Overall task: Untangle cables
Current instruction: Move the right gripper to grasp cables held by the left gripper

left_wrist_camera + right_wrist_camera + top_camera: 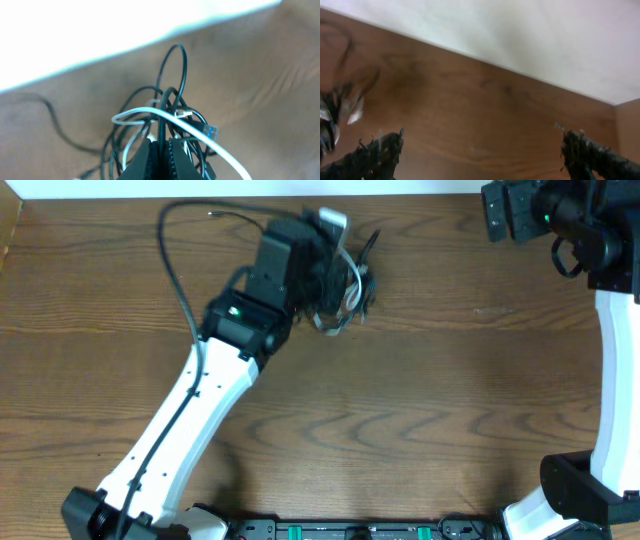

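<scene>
**Item:** cables (345,290), one tangled knot at the far edge of the bench (450,400), about midway along it.

**Step in hand:** we judge it the opening pull. The left gripper (161,144) is pinched on an upright black cord (163,120) in the middle of the knot. The right gripper (482,150) hangs by the far right corner, jaws wide, holding nothing, well apart from the knot.

**Next move, as we judge it:** the right gripper needs to come over and pin or take a second strand. Otherwise a left pull may drag the whole bundle.

**Materials and shapes:**
- The cords are thin, round, smooth and springy.
- The black ones stand in tall, narrow loops.
- A white cord (150,114) arcs across them.
- A small blue-tipped plug (210,132) sits beside them.
- The bench is brown wood grain with a matt finish.
</scene>
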